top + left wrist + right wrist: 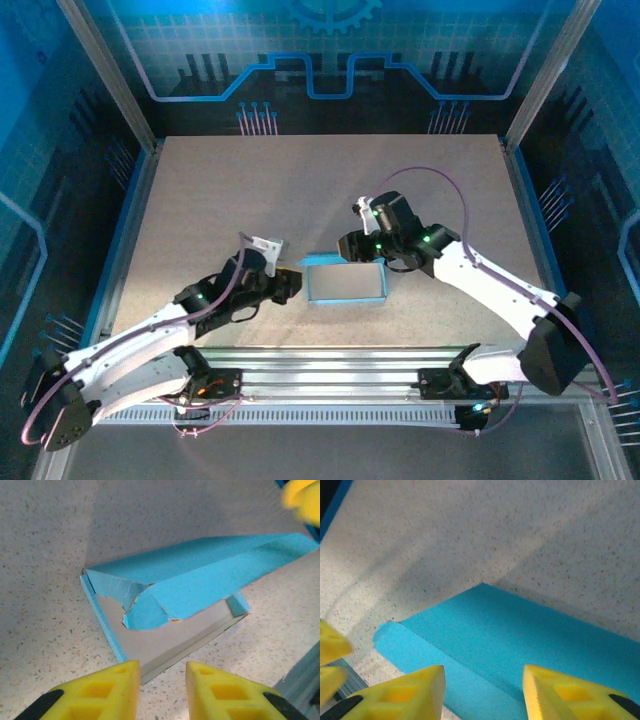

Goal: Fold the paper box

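Left edge: a blue strip (125, 230) borders the counter (250, 190) here, and you have a wide stretch of bare surface between it and your left arm.
Left fingers (112, 692): spread, with nothing between them. They sit well above the counter at the left end of the box (345, 283), just short of its near corner, and the gap faces that corner.
Box: it lies a little toward the near side of the counter's middle. The tray is flat on the counter with its pale inside showing. The lid (210, 562) stands at a slant above it, and a rounded flap (147, 612) with a ragged edge hangs beneath the lid.
Right fingers (407, 692): spread, over the blue outer face of the lid at the middle of the box's far side. You cannot tell from these views whether they touch it.
Near edge: a clear strip of bare counter lies between the box's near wall and the metal rail.
Far and right: the counter is bare beyond the box up to the back wall, and bare to the right of your right arm.
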